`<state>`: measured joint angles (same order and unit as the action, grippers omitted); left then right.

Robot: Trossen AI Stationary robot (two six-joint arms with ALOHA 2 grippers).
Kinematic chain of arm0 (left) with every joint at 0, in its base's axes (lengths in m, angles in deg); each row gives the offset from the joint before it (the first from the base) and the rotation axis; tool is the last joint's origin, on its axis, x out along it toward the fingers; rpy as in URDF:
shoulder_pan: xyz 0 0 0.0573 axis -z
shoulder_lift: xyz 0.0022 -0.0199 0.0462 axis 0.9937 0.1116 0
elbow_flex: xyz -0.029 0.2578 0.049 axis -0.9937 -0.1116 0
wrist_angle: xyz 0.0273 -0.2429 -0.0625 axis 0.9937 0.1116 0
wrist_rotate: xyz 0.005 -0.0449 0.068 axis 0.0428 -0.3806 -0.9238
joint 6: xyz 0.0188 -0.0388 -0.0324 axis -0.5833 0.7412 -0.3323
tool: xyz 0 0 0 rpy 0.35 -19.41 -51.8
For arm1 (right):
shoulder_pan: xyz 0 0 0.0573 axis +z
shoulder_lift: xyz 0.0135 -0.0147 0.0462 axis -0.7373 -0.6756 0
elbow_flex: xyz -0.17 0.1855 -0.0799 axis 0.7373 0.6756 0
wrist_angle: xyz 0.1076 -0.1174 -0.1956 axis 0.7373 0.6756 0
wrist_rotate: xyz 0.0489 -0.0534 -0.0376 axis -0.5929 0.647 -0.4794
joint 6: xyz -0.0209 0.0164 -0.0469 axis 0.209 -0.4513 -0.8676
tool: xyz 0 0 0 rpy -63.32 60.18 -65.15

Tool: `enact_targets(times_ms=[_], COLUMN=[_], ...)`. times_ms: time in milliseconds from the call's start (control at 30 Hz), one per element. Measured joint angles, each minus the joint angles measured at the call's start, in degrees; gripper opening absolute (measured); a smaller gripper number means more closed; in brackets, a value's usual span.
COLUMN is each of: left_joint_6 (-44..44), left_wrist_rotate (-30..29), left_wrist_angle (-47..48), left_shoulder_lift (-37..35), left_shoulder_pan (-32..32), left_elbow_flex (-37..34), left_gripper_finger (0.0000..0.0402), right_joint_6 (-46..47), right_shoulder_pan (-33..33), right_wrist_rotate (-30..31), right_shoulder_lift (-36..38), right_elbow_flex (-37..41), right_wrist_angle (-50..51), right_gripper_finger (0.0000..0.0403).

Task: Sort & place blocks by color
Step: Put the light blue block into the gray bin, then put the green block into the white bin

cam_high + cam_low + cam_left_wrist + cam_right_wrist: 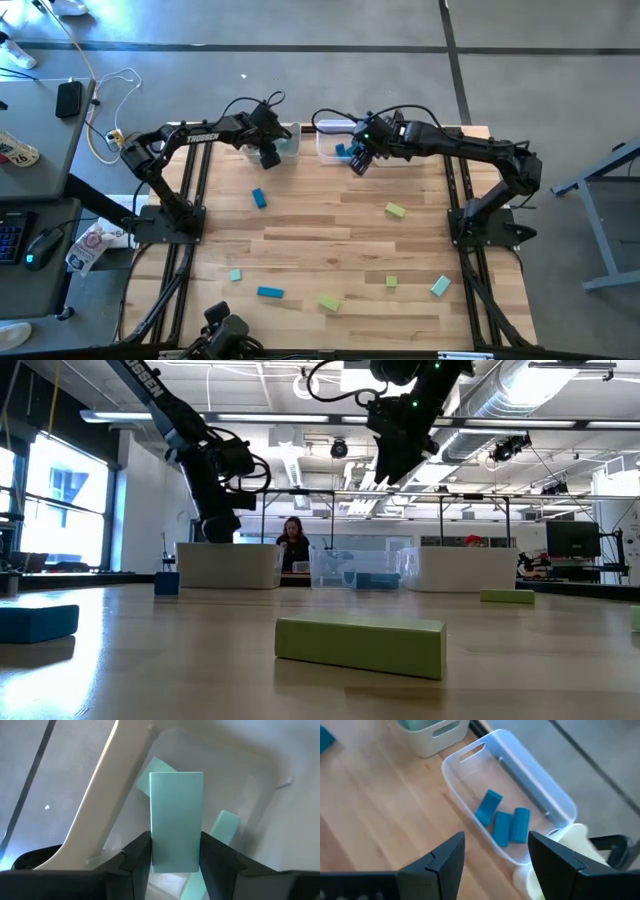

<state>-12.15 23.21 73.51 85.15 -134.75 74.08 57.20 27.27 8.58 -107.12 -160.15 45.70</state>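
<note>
The left gripper (175,857) clamps a pale teal rectangular bar (176,820) over the left translucent bin (285,146), long axis pointing away from the fingers. The right gripper (495,857) (fingers wide, empty) hangs above the neighbouring clear bin (535,780) holding three darker blue blocks (503,827).

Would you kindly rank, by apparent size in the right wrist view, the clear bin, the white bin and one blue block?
1. clear bin.
2. white bin, cropped, so unsure.
3. blue block.

Even, bright overhead light; soft short shadows under blocks on the wooden table (320,225). Low view: ceiling lights and left windows glare, near yellow-green bar (360,645) slightly soft. Left wrist view: held pale teal block (176,820) sharp, background blurred.
</note>
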Motion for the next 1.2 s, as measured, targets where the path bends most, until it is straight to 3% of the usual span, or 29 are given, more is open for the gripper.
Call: enact_targets(times_ms=[833, 967, 1200], left_joint_6=[0.22, 1.50, 2.36], left_wrist_rotate=[-0.90, -3.54, -1.80], left_wrist_angle=[-0.20, 2.25, 4.96], left_shoulder_lift=[-0.01, -0.02, -0.07], left_shoulder_pan=[0.00, 0.00, 0.61], left_elbow_flex=[0.05, 2.13, 5.90], left_gripper_finger=[0.0143, 0.0143, 0.0143], right_joint_6=[6.10, 7.29, 7.22], right_shoulder_pan=[0.02, 0.11, 1.76], right_wrist_rotate=[-2.95, -5.28, -5.89], right_shoulder_lift=[0.00, 0.00, 0.00], right_elbow_flex=[0.00, 0.00, 0.00], right_wrist_angle=[8.04, 8.98, 9.62], right_gripper_finger=[0.0204, 0.0204, 0.0204])
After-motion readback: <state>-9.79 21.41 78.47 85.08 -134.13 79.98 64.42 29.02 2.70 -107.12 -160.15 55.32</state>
